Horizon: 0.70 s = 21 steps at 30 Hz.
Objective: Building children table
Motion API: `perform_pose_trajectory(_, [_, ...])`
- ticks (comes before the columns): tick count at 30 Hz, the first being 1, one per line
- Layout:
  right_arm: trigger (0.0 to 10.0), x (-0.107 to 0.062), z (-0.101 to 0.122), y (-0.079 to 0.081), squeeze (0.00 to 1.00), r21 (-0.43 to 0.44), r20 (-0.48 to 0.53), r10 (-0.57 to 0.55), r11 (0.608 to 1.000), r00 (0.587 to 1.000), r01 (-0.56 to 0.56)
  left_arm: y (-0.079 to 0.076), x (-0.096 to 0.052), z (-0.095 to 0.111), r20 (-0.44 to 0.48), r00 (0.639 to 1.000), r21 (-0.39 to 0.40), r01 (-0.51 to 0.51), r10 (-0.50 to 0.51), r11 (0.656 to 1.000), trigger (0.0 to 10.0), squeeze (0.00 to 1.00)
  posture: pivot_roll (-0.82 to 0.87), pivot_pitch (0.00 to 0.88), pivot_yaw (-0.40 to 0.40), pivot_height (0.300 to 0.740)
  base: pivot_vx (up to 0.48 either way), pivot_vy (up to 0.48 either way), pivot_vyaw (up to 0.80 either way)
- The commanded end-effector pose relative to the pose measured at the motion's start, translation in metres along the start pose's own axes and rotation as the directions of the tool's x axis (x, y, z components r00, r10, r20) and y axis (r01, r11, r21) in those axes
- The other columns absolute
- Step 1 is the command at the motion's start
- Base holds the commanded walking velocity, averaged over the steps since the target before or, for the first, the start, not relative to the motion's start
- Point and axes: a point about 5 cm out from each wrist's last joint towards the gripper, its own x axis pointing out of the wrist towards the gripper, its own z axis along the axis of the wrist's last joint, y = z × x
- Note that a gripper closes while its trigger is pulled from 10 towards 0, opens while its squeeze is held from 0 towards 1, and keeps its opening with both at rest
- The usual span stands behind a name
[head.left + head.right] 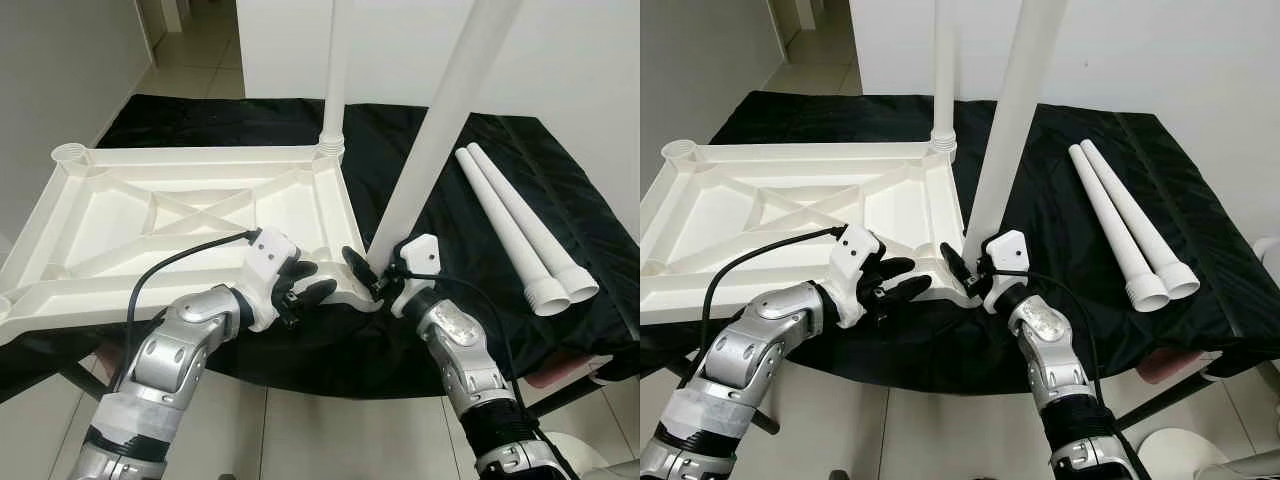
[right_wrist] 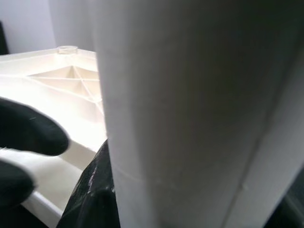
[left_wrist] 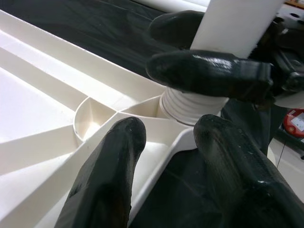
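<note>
Second leg going into the near corner socket

The right gripper (image 1: 378,272) clamps the leg (image 1: 430,150) low at the top's (image 1: 120,215) near right corner; the left gripper (image 1: 305,282), jaws parted and empty, hovers by the rim. Light, stiff, slick plastic: grip near the ribbed base.

upturned white tabletop (image 1: 180,215) on black cloth (image 1: 420,150) | right gripper (image 1: 372,272) clamped on tilted leg (image 1: 430,150) at near corner | left gripper (image 1: 310,282) splayed beside corner | two loose legs (image 1: 515,225) rightward
</note>
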Motion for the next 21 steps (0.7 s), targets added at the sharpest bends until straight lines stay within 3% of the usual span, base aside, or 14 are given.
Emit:
perform_pose_trajectory(1, [10.0,-0.012,-0.026,0.011,0.00,0.027,-0.120,0.055,0.998,0.991,-0.052,0.001,-0.001,0.005,0.010,1.000,0.020,-0.012,0.012,1.000,10.0,0.00,0.03,0.075,0.003,0.740,0.000,0.000,0.00])
perform_pose_trajectory(5, [10.0,-0.016,-0.030,0.005,0.00,0.061,-0.129,0.033,0.998,0.991,-0.025,0.003,-0.002,0.005,0.009,1.000,0.023,-0.016,0.016,1.000,10.0,0.00,0.03,0.075,0.004,0.740,0.000,0.000,0.00])
perform_pose_trajectory(8, [10.0,-0.016,-0.034,-0.001,0.00,0.162,-0.133,-0.023,0.986,0.991,0.045,0.003,-0.001,0.006,0.012,1.000,0.022,-0.018,0.018,1.000,10.0,0.00,0.03,0.074,0.005,0.740,0.000,0.000,0.00])
perform_pose_trajectory(11, [10.0,-0.016,-0.034,-0.002,0.00,0.178,-0.138,-0.031,0.983,0.990,0.055,0.003,-0.001,0.006,0.013,1.000,0.023,-0.018,0.017,1.000,10.0,0.00,0.03,0.074,0.005,0.740,0.000,0.000,0.00])
perform_pose_trajectory(14, [10.0,-0.009,-0.036,-0.004,0.00,0.211,-0.186,-0.096,0.968,0.978,0.135,0.003,0.000,0.007,0.016,1.000,0.024,-0.015,0.014,1.000,10.0,0.00,0.02,0.072,0.007,0.740,0.000,0.000,0.00])
perform_pose_trajectory(21, [10.0,-0.001,-0.033,-0.002,0.00,0.089,-0.187,-0.148,0.982,0.971,0.167,0.004,-0.001,0.007,0.015,1.000,0.028,-0.024,0.024,0.999,10.0,0.00,0.03,0.072,0.002,0.740,0.000,0.000,0.00])
